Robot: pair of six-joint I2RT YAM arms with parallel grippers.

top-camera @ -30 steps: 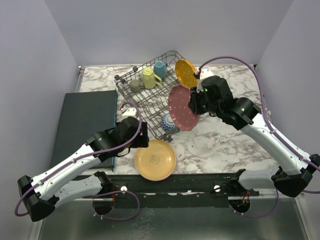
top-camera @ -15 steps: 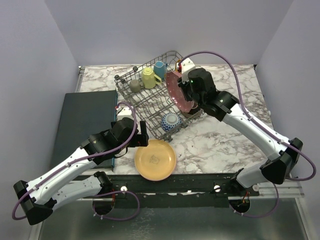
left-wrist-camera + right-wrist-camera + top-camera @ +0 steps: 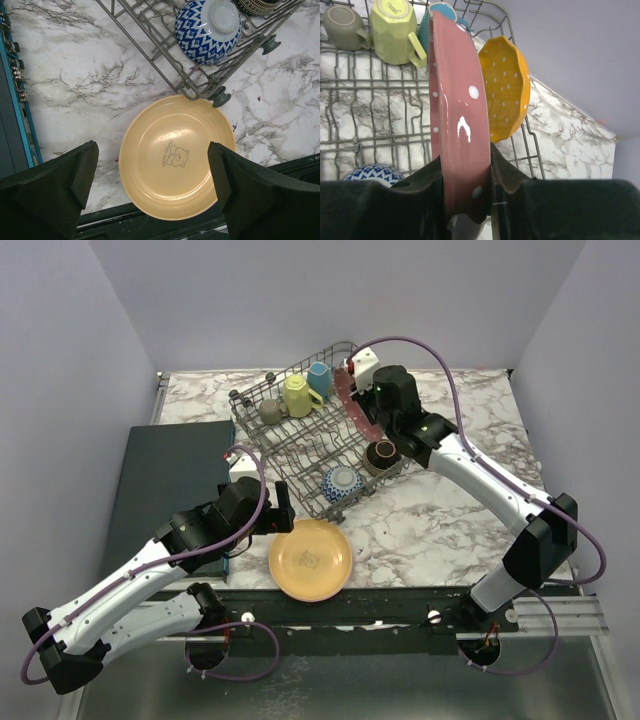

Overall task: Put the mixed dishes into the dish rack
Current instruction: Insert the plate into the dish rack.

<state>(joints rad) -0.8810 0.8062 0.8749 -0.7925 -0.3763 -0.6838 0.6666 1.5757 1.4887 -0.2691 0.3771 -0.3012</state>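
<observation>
Loading of a dish rack, viewed from above and from both wrists. The left pincer [image 3: 152, 150] is spread fully wide and holds nothing; it hangs above the peach plate [image 3: 177, 157], which lies flat on the marble tabletop [image 3: 450, 510] just outside the near corner of the dish rack [image 3: 290, 445], a bear print at its centre. The right pincer [image 3: 465, 170] is clamped on the rim of the pink white-dotted plate [image 3: 457, 110], which is held upright on edge over the far end of the rack, just beside the orange scalloped plate [image 3: 507, 95] standing there. Whether the pink plate touches the wires cannot be told. In the rack are seen the yellow mug [image 3: 392, 30], the olive mug [image 3: 342, 25], the blue mug [image 3: 320, 375], the blue-patterned bowl [image 3: 207, 30], turned upside down, and the dark brown bowl [image 3: 381, 454]. A dark mat [image 3: 170, 480] lies left of the rack.
</observation>
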